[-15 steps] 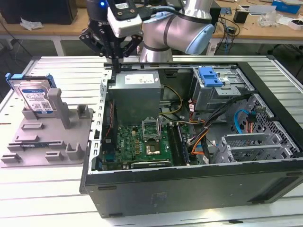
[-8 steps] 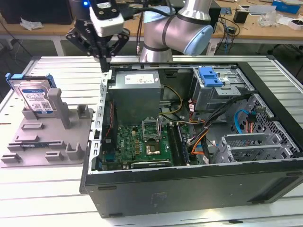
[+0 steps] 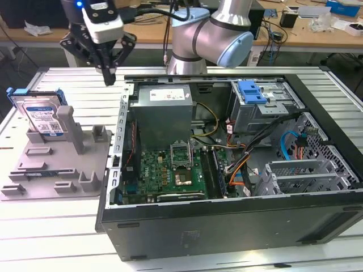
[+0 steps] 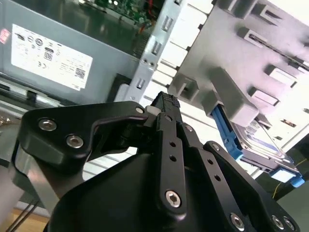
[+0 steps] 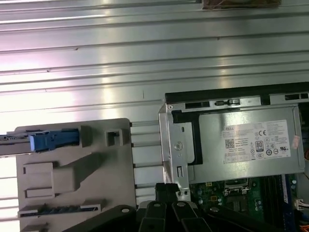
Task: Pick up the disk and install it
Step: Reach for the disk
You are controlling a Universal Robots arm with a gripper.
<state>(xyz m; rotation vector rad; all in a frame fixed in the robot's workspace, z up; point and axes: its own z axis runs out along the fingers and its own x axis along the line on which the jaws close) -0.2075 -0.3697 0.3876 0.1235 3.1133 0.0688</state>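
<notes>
The disk stands on edge in a slot at the far left end of the grey fixture, silver with a blue-and-white label and blue rails. In both wrist views it appears edge-on, with the disk and its blue rail showing at the fixture's end. My gripper hangs above the table between the fixture and the computer case, near the case's back left corner. Its fingers are shut together with nothing between them. The gripper is well apart from the disk.
The open case holds a grey power-supply box, a motherboard and cables. A metal drive cage with a blue latch piece sits at the case's far right. The ribbed metal table lies around it, with a cluttered bench behind.
</notes>
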